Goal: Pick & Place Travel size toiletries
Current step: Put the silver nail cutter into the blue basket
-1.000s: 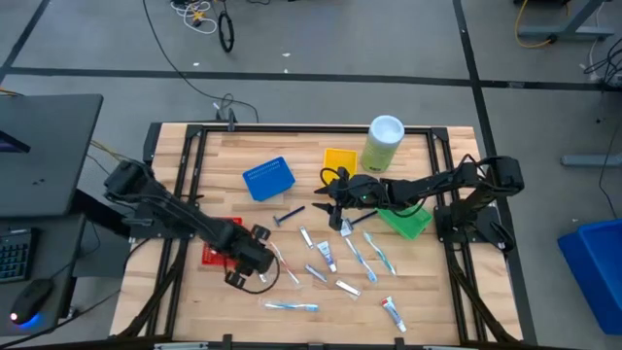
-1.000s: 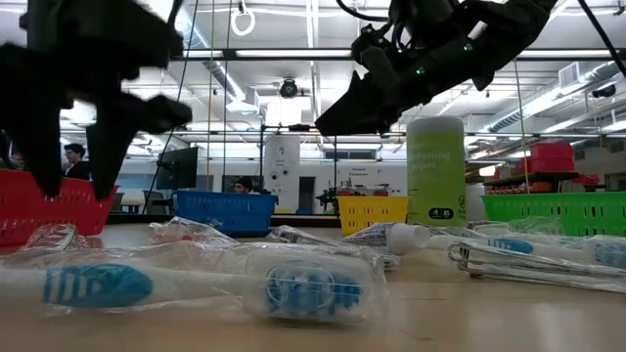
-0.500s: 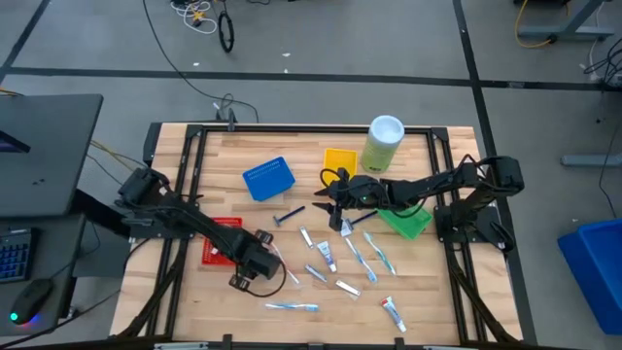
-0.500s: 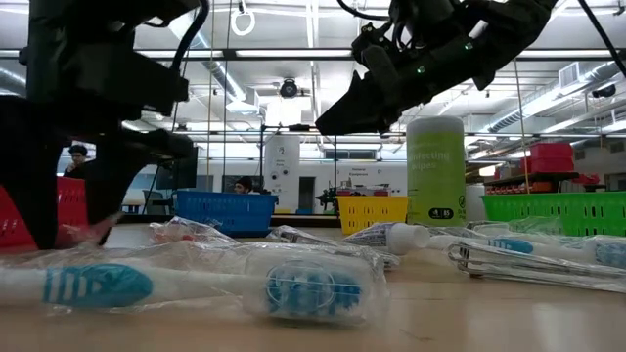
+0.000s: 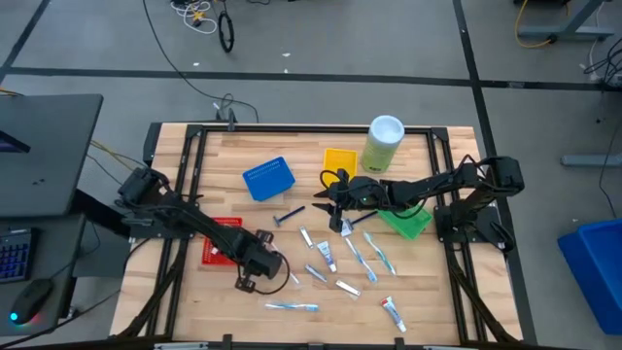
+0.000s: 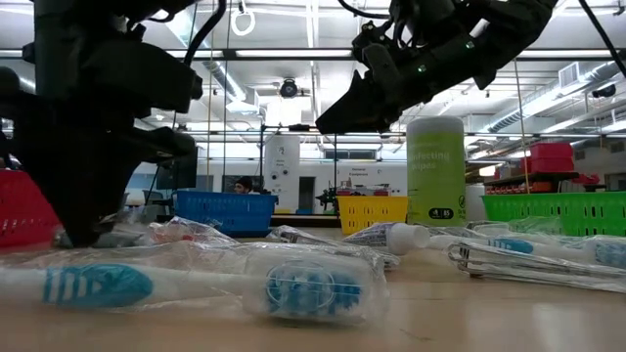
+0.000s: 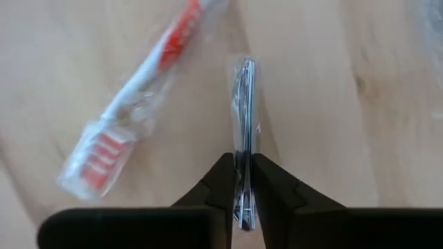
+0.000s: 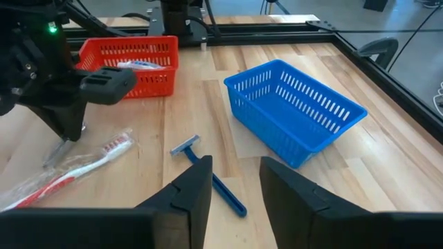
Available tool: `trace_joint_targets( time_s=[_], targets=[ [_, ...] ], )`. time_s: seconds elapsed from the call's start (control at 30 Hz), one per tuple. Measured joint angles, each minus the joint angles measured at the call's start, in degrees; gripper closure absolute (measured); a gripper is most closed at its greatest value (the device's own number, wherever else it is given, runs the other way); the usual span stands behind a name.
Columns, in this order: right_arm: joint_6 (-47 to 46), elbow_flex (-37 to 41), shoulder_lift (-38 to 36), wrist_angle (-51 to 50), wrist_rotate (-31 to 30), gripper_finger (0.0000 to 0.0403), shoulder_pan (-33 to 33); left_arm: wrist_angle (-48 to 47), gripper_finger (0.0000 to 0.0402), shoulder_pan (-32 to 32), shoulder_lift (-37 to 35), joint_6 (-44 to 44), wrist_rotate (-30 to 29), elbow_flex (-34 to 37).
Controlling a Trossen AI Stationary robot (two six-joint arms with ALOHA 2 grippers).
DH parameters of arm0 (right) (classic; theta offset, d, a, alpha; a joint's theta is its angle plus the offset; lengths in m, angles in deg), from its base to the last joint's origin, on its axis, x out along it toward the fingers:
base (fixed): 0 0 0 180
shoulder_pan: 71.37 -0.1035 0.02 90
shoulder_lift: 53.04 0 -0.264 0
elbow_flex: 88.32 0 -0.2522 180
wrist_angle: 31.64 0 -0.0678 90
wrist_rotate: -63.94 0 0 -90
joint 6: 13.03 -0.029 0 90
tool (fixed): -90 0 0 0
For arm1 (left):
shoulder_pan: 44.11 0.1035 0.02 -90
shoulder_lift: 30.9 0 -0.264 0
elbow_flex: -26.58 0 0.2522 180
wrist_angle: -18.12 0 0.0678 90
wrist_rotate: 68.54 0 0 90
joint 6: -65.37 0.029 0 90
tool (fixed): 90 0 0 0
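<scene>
Left gripper point(image 7: 241, 181) has dropped, jaws pinching a wrapped, seemingly metal item point(image 7: 243, 131); right gripper point(image 8: 234, 181) gapes, empty.

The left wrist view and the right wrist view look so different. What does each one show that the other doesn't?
Only the left wrist view shows the left gripper closed on a slim wrapped item lying on the bare table.

Only the right wrist view shows the blue tray, the red tray with packets inside, the blue razor, and the right gripper open and empty.

Both show the red-and-white wrapped toothbrush, lying beside the left gripper.
</scene>
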Motion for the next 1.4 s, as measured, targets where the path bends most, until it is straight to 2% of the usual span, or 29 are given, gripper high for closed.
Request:
trace_joint_targets(
  time_s=[0.17,0.33,0.5,0.6,0.9,1.1,1.27,1.4],
  targets=[
    [0.10,0.00,0.00,0.00,-0.04,0.0273,0.15,-5.16,0.0358,0.51,-0.28,-1.94,-2.77,-3.12],
    [0.12,0.00,0.00,0.00,-0.04,0.0265,0.15,-17.84,0.0356,2.44,-0.30,-0.67,-10.59,-9.78],
    [0.50,0.00,-0.02,0.02,-0.04,0.0257,0.22,-29.73,0.0358,7.46,-1.28,0.03,-17.66,-15.68],
    [1.30,0.00,-0.02,0.02,-0.07,0.0252,0.22,-31.70,0.0352,11.67,-4.47,2.75,-21.71,-16.35],
    [2.17,0.02,-0.04,0.00,-0.08,0.0244,0.24,-28.86,0.0348,28.45,-15.94,5.90,-24.18,-16.17],
    [2.15,0.02,-0.04,-0.03,-0.09,0.0252,0.24,-21.29,0.0348,39.85,-15.82,6.92,-21.85,-14.79],
    [2.06,0.03,-0.04,-1.07,-0.07,0.0261,0.24,-10.39,0.0347,45.94,-15.60,9.56,-8.95,-6.45],
    [0.94,0.04,-0.04,-2.17,-0.07,0.0265,0.24,-3.59,0.0347,47.58,-15.60,9.96,-7.09,0.05]
  ],
)
